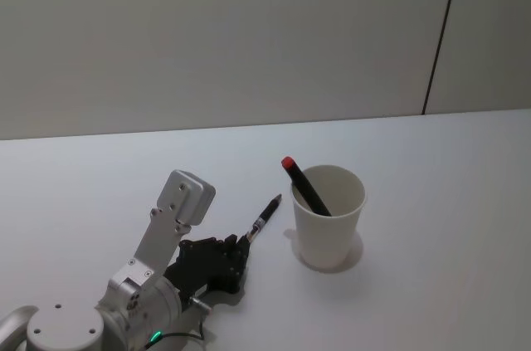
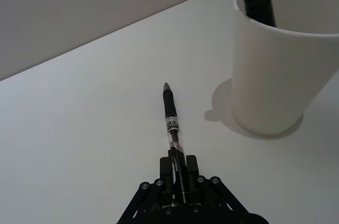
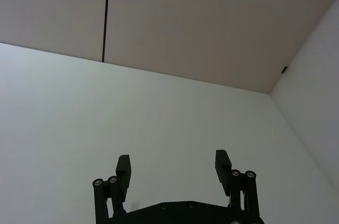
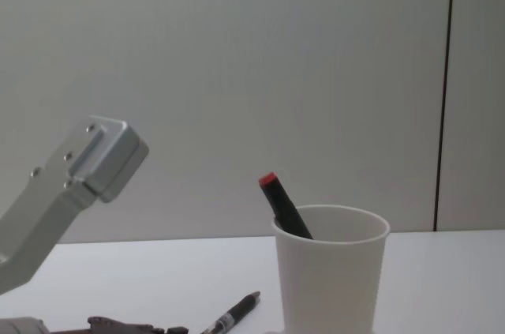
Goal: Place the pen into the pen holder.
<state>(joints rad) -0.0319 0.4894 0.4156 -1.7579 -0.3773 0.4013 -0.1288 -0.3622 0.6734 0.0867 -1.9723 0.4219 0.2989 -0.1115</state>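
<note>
A black pen (image 1: 266, 216) with a clear barrel lies low over the white table, left of the pen holder, its tip aimed toward the cup. My left gripper (image 1: 242, 245) is shut on the pen's rear end, as the left wrist view shows with the pen (image 2: 171, 118) sticking out from the gripper (image 2: 179, 168). The pen holder (image 1: 328, 216) is a plain white paper cup standing upright; a black marker with a red cap (image 1: 304, 184) leans inside it. The cup (image 4: 330, 277) and the pen (image 4: 233, 317) also appear in the chest view. My right gripper (image 3: 173, 167) hangs open and holds nothing.
The white table (image 1: 431, 202) stretches bare around the cup. A grey wall with a dark vertical seam (image 1: 441, 36) stands behind it.
</note>
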